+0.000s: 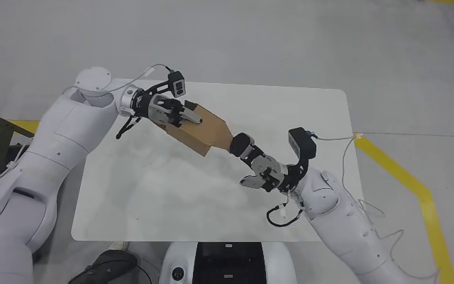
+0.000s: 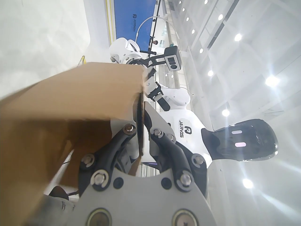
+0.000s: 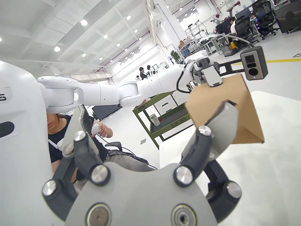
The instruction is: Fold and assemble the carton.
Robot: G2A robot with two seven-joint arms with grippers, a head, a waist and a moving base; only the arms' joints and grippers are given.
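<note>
Bright factory hall, white tabletop [image 1: 298, 113]: a brown carton [image 1: 202, 131] is held slantwise over the surface between two robot arms. Left tool [image 1: 183, 113] is clamped on a wall at the carton's far end, cardboard pinched between its fingers. Right tool [image 1: 250, 163] stands spread wide at the opposite, nearer end, one finger touching the carton, the other well clear of it. With the carton's long axis running from one tool to the other, the free right arm looks best placed to fold that nearer end; assembly appears unfinished.
</note>
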